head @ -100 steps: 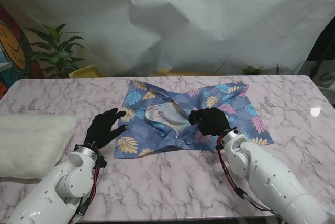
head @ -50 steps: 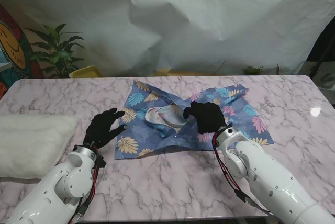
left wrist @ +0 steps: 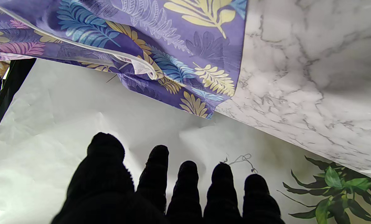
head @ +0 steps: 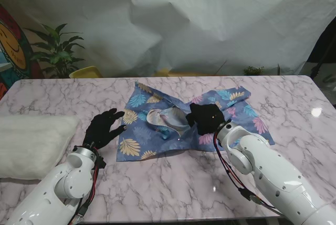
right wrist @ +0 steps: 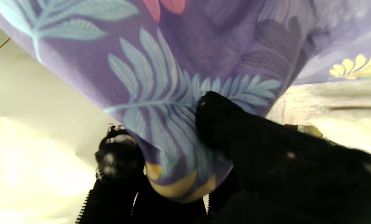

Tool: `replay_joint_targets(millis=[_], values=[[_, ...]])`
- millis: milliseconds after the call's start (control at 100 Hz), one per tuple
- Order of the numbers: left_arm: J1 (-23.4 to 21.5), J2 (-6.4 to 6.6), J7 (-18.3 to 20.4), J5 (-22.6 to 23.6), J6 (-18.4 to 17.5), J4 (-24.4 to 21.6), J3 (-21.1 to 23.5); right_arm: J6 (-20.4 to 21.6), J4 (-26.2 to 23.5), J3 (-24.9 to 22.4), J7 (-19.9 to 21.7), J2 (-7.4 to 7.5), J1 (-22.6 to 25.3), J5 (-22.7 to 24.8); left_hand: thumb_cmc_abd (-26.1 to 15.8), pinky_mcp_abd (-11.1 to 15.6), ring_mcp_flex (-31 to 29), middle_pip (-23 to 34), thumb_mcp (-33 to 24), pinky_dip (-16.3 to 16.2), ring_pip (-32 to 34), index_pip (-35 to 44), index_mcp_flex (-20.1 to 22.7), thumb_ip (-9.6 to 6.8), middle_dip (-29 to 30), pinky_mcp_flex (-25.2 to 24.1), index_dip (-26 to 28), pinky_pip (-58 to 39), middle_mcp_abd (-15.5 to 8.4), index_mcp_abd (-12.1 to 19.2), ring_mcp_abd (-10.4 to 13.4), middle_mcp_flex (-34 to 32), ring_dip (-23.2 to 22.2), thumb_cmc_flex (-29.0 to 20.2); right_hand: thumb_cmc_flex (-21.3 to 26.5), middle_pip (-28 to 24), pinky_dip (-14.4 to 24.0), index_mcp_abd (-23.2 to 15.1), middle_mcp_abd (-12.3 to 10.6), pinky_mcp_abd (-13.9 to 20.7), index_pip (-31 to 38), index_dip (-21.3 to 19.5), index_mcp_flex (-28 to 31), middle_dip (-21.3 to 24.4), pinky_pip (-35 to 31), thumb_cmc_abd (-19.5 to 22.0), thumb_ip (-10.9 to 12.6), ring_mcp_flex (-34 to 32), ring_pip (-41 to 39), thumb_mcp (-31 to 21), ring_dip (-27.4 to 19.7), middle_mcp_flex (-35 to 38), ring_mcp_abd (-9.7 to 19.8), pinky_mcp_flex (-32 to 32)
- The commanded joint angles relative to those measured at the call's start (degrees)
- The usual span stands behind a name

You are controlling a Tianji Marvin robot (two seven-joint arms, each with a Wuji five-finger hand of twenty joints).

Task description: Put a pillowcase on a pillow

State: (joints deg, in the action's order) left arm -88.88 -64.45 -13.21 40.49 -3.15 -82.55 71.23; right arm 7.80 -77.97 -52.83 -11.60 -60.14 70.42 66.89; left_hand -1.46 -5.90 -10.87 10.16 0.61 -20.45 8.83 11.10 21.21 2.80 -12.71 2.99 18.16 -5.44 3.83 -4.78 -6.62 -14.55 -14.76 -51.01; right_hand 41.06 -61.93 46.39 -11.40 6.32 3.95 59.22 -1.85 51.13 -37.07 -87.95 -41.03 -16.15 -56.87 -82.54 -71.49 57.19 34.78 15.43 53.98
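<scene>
The blue pillowcase (head: 157, 120) with a leaf print lies crumpled on the marble table, its pale inner lining showing at the open mouth. My right hand (head: 206, 118) in a black glove is shut on a fold of the pillowcase (right wrist: 179, 93) near its middle, lifting it a little. My left hand (head: 103, 128) hovers open, fingers spread, just left of the pillowcase's near left corner (left wrist: 204, 77), apart from it. The fluffy white pillow (head: 32, 143) rests at the table's left edge.
Marble table (head: 173, 183) extends to the right and toward me. A white sheet (head: 210, 20) hangs behind the table. A green plant (head: 58, 51) and a yellow object (head: 86, 72) stand at the far left.
My right hand has raised its pinched fold a little, bunching the pillowcase and lifting its middle. The left hand has barely moved.
</scene>
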Motion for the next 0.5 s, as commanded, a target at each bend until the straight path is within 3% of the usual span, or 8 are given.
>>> replay_joint_targets(millis=[0, 60, 140, 200, 290, 370, 490], values=[[-0.07, -0.06, 0.78, 0.01, 0.21, -0.27, -0.13, 0.45, 0.96, 0.94, 1.76, 0.59, -1.57, 0.29, -2.48, -0.78, -1.14, -0.25, 0.76, -0.65, 0.12, 0.11, 1.23, -1.55, -0.54, 0.01, 0.54, -0.69, 0.01, 0.02, 0.37, -0.32, -0.44, -0.64, -2.77, 3.38, 2.32, 0.22, 0.12, 3.47, 4.91, 1.26, 0.97, 5.3, -6.32, 4.04, -1.7, -4.86, -5.95, 0.76, 0.96, 0.76, 4.12, 3.43], [-0.04, -0.05, 0.83, 0.02, 0.16, -0.24, -0.14, 0.71, 2.71, 2.69, 1.78, 0.93, -3.49, 1.19, -2.49, -0.8, -1.21, -0.23, 0.74, -0.65, 0.13, 0.11, 1.24, -1.55, -0.54, -0.01, 0.55, -0.69, -0.02, 0.02, 0.41, -0.32, -0.49, -0.69, -4.86, 4.5, 2.83, -7.91, -2.98, 4.91, 11.04, -5.39, -3.47, 8.18, -10.03, 8.21, -2.5, -7.65, -6.68, 2.04, -0.16, 5.42, 6.11, 6.02], [-0.01, -0.05, 0.85, -0.01, 0.14, -0.21, -0.15, 1.72, 5.67, 4.77, 1.36, 0.96, -5.67, 0.53, -2.5, -0.82, -1.22, -0.24, 0.77, -0.66, 0.09, 0.06, 1.14, -1.55, -0.54, -0.02, 0.53, -0.69, -0.22, 0.04, 0.45, -0.22, -0.52, -0.65, -5.13, 9.45, 0.68, -16.35, -9.72, 4.01, 15.03, -12.17, -8.87, 11.58, -16.65, 13.34, -1.9, -15.42, -6.93, 6.44, -3.76, 19.6, 3.95, 12.02], [-0.03, -0.06, 0.81, -0.02, 0.16, -0.2, -0.11, 2.08, 6.98, 5.91, 0.76, 0.97, -6.73, 0.04, -2.49, -0.79, -1.34, -0.17, 0.76, -0.67, 0.11, 0.04, 1.13, -1.55, -0.56, -0.01, 0.52, -0.7, -0.35, -0.02, 0.44, -0.26, -0.57, -0.67, -5.72, 11.78, 0.05, -20.04, -11.63, 5.44, 15.43, -14.98, -11.25, 12.46, -20.77, 15.42, -1.77, -19.17, -6.41, 8.8, -5.01, 25.56, 3.31, 14.46], [-0.07, -0.08, 0.75, -0.05, 0.22, -0.23, -0.06, 1.96, 8.15, 6.39, -0.8, 0.74, -7.07, -0.66, -2.51, -0.82, -1.47, -0.12, 0.71, -0.69, 0.09, -0.07, 0.93, -1.56, -0.57, 0.08, 0.48, -0.74, -0.49, -0.07, 0.51, -0.27, -0.61, -0.77, -4.53, 9.71, -0.78, -21.23, -11.57, 5.19, 16.07, -19.06, -14.1, 10.67, -25.3, 18.44, -1.15, -19.15, -7.29, 12.21, -2.82, 31.37, 1.78, 15.1], [-0.05, -0.1, 0.69, -0.11, 0.2, -0.21, -0.05, 1.53, 7.75, 5.69, -2.77, 0.63, -6.33, -0.29, -2.53, -0.84, -1.59, -0.05, 0.75, -0.72, 0.08, -0.11, 0.87, -1.55, -0.59, 0.21, 0.45, -0.8, -0.78, -0.03, 0.59, -0.36, -0.64, -0.74, -4.13, 7.63, -2.04, -21.81, -12.54, 3.93, 16.56, -20.57, -16.08, 9.63, -25.33, 20.29, -1.04, -19.03, -5.11, 14.05, -2.89, 34.03, -0.55, 14.99], [-0.03, -0.08, 0.67, -0.06, 0.06, -0.18, -0.06, 0.88, 5.44, 3.26, -6.02, 0.58, -3.86, 1.49, -2.52, -0.92, -1.89, 0.05, 0.76, -0.75, 0.11, -0.14, 0.83, -1.55, -0.61, 0.31, 0.43, -0.85, -0.96, -0.04, 0.79, -0.45, -0.69, -0.77, -3.59, 3.84, -7.07, -22.59, -15.13, -3.47, 17.04, -20.67, -18.29, 7.79, -19.05, 22.23, -0.62, -19.14, 6.52, 17.07, -8.28, 34.66, -5.22, 13.55]])
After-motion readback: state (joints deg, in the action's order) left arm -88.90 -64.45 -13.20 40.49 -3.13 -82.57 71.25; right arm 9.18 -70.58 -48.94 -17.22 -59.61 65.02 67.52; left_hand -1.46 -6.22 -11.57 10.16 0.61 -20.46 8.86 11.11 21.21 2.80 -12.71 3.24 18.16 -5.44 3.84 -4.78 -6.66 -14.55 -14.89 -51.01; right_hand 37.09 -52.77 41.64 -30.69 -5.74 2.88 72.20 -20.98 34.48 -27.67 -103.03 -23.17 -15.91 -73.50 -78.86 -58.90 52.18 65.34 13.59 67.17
